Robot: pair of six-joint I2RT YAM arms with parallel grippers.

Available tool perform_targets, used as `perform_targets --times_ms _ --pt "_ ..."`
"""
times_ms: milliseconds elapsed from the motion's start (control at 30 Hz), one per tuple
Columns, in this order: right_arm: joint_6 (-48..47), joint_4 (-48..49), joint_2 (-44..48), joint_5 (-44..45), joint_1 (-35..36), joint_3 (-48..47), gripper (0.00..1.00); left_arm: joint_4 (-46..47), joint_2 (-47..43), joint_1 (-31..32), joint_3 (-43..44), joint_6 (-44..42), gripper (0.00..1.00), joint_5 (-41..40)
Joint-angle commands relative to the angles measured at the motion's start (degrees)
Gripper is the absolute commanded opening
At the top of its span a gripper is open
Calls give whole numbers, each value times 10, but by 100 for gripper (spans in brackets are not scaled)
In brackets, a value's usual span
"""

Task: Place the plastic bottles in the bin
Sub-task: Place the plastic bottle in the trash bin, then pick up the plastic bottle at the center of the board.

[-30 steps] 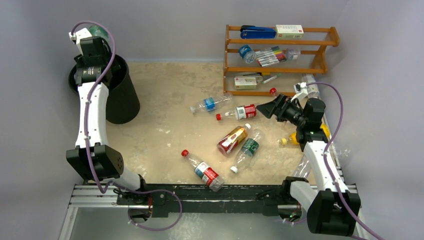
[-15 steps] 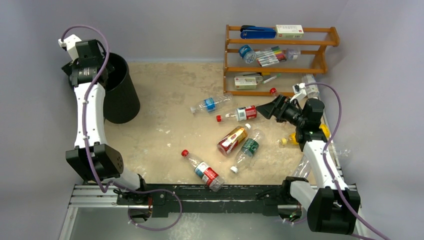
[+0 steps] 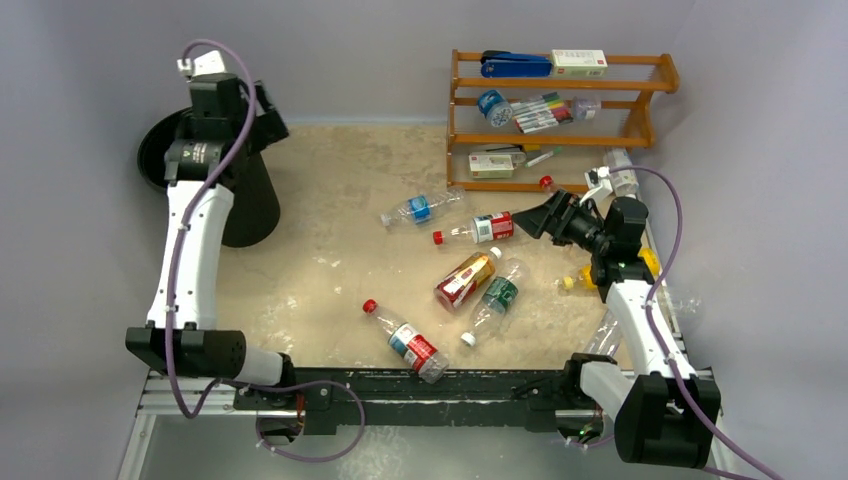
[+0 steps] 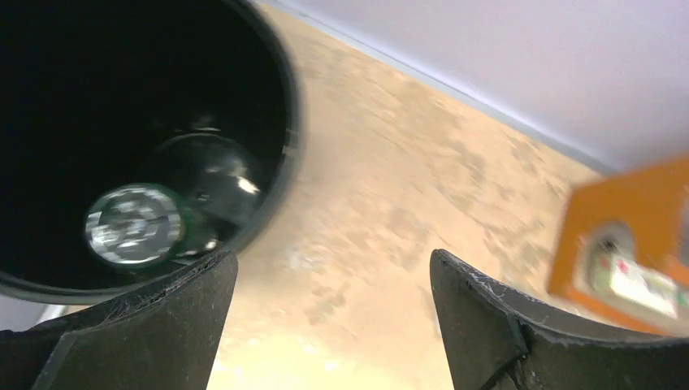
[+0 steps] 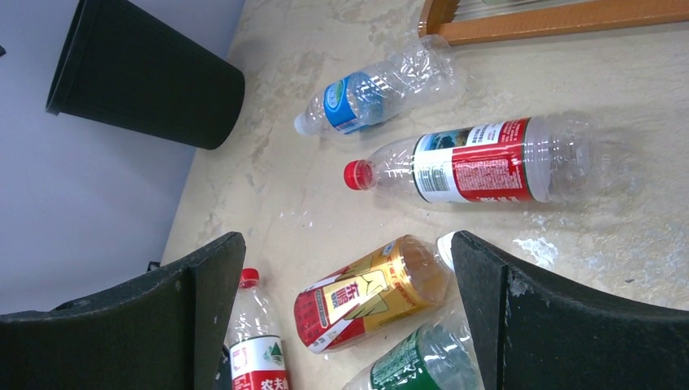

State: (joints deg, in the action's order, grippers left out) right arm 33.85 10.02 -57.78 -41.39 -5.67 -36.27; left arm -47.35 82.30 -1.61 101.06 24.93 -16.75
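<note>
- Black plastic, round and tapered, the one bin [image 3: 255, 205] stands at the upper left of the overhead view. The left wrist view shows a single greenish bottle [image 4: 134, 227] lying inside it, end-on.
- The left gripper [image 3: 268, 118] hangs beside the bin's rim at upper left. Its jaws are spread wide with nothing between them.
- The right gripper [image 3: 538, 217] sits right of centre, jaws fully apart and empty, aimed at the red-labelled bottle.
- Five bottles lie flat in plain sight on the sandy table top, mid-frame:
  - a clear one with a blue label [image 3: 420, 208];
  - a clear one with a red cap and red label [image 3: 490, 224];
  - an amber one with a red-and-gold label [image 3: 465, 278];
  - a clear one with a green label [image 3: 497, 294];
  - a red-capped one with a red-and-blue label [image 3: 410, 345], at lower centre.
- At least three more are half hidden at the right:
  - a yellow one [image 3: 582, 280] behind the right arm;
  - a clear one [image 3: 603, 338] by that arm's base;
  - one [image 3: 622, 178] at the right end of the orange wooden rack [image 3: 560, 140].
- They look empty, so I'd expect them to be light, thin-walled, easily dented, slick and ready to roll.
- The safest hold seems to be across the labelled middle, with the jaws square to the bottle's length and squeezing gently.
</note>
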Motion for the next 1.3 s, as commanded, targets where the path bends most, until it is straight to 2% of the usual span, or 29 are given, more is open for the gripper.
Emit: perform_targets --times_ms 0,233,467,633,833,1267 --pt "-10 2 8 9 0 -13 100 -6 -31 80 3 3 88 22" --pt "-12 2 15 10 0 9 100 31 -28 233 -60 16 88 2" --pt "-15 2 19 11 0 17 100 72 55 361 -97 -17 88 -22" --pt "-12 3 26 8 0 25 100 133 119 374 -136 -62 88 1" --pt "-13 2 33 6 0 32 100 170 209 377 -129 -115 89 12" --pt "-13 -1 41 2 0 35 100 222 330 378 -94 -168 88 34"
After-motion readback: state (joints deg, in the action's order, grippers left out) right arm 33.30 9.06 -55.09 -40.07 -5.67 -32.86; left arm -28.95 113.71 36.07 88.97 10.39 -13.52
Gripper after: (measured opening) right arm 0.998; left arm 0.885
